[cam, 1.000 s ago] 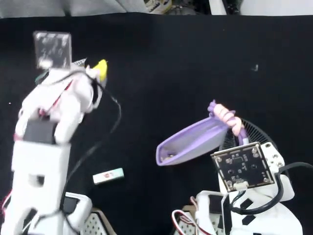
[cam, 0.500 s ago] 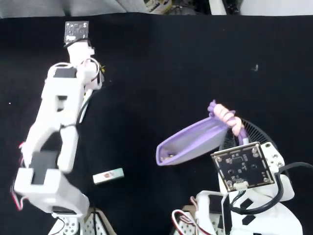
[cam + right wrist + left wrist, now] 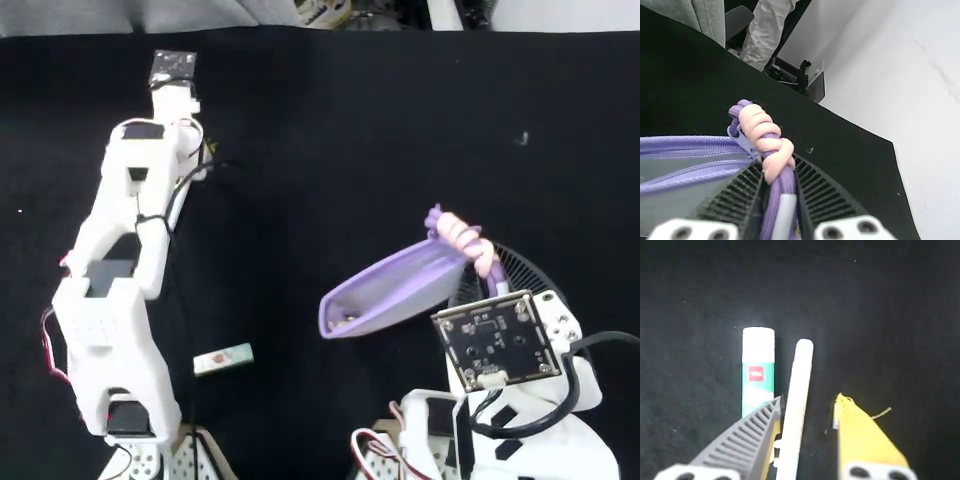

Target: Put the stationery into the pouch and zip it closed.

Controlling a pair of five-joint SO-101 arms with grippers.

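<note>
Presently, the left pincer (image 3: 809, 400) stands released over the black table (image 3: 350, 120), its ridged grey jaw and yellow jaw set wide apart. A white pen (image 3: 799, 385) lies between them, close along the inner edge of the grey jaw; actual contact cannot be confirmed. A clear gap separates the pen from the yellow jaw, so nothing is gripped. A green and white glue stick (image 3: 758, 371) lies just beside the pen, roughly parallel to it and outside the grey jaw. From the high view, the left arm (image 3: 125, 230) stretches to the far left part of the table.

The right pincer (image 3: 779, 167) is clenched on one end of the purple pouch (image 3: 395, 285), with the pink and purple cord (image 3: 765, 135) bunched just beyond the jaw tips. The pouch is held off the table at a slant — gripped end high, free end low toward the middle of the table. Its mouth is open. Small items lie inside at the low end, too small to identify.

A small white and green block (image 3: 222, 360) lies on the table near the left arm's base — well apart from the pouch.
</note>
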